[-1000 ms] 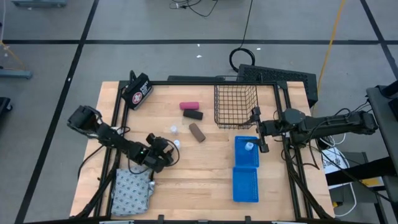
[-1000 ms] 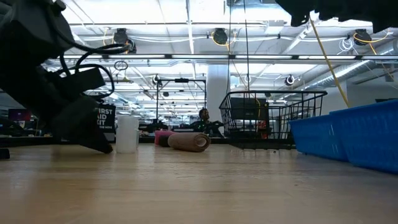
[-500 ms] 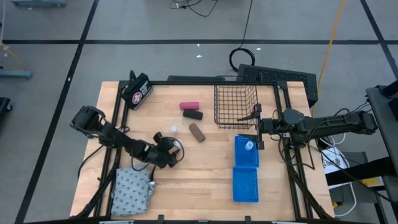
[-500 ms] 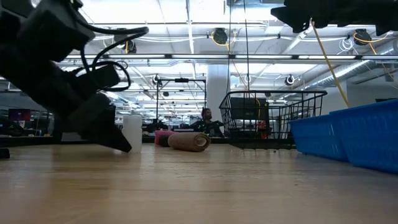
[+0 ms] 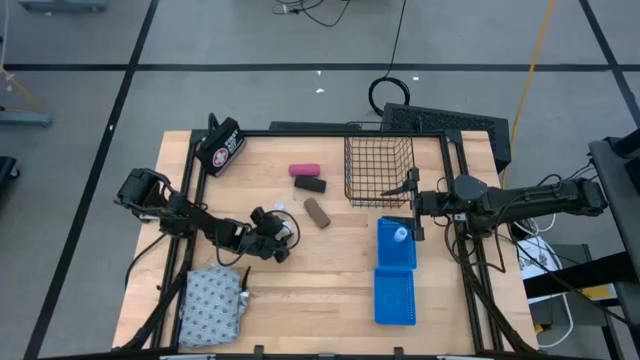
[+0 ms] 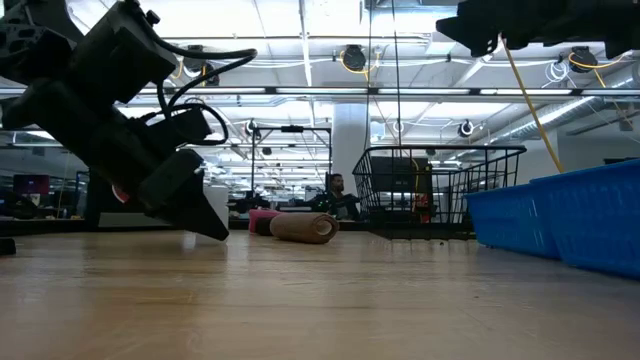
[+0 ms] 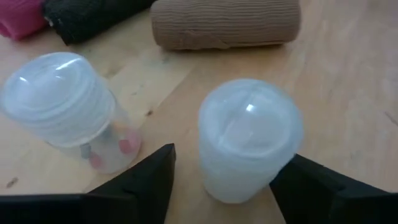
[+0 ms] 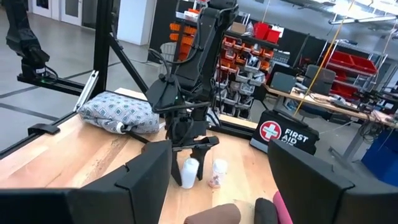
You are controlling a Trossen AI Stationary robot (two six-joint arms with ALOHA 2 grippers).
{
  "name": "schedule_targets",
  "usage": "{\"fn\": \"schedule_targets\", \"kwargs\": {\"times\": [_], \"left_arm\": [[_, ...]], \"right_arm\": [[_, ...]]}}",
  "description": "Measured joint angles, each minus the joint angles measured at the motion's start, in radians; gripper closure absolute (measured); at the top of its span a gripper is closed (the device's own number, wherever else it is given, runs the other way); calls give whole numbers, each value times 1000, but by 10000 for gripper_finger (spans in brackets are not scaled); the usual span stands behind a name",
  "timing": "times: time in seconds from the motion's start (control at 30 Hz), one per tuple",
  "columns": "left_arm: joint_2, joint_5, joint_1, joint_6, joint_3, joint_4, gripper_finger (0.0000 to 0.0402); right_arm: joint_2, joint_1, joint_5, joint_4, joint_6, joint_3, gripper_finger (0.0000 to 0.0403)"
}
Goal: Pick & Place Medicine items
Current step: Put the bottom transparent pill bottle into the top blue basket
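Observation:
My left gripper is open and low over the table. In the left wrist view its fingers stand on either side of one tiny white bottle; I cannot tell whether they touch it. A second white bottle stands beside it. A third bottle sits in the blue tray. The brown piece, black piece and pink piece lie on the table farther off. The patterned pouch lies at the near left corner. My right gripper hangs open by the tray's far end.
A black wire basket stands at the far right of the table. A second blue tray lies nearer. The black first-aid case sits on the far left corner. Bare wood lies between the bottles and the trays.
My left gripper has moved toward the table's right and slightly toward the far edge, up to the two bottles. Its fingers now stand around one bottle, and in the low view it now covers that bottle. The bottles have stayed in place.

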Motion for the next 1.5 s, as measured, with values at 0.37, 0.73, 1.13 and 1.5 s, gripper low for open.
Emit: {"fn": "schedule_targets", "kwargs": {"times": [0.37, 0.73, 1.13, 1.5], "left_arm": [[0, 34, 19, -58, 0, 15, 262], [0, 261, 109, 241, 247, -97, 263], [0, 307, 159, 450, 373, -112, 257], [72, 318, 162, 461, 373, -80, 255]], "right_arm": [[4, 0, 0, 3, 94, 0, 149], [116, 0, 108, -148, 185, 109, 149], [524, 1, 102, -348, 140, 380, 149], [780, 1, 45, -148, 117, 445, 149]]}}
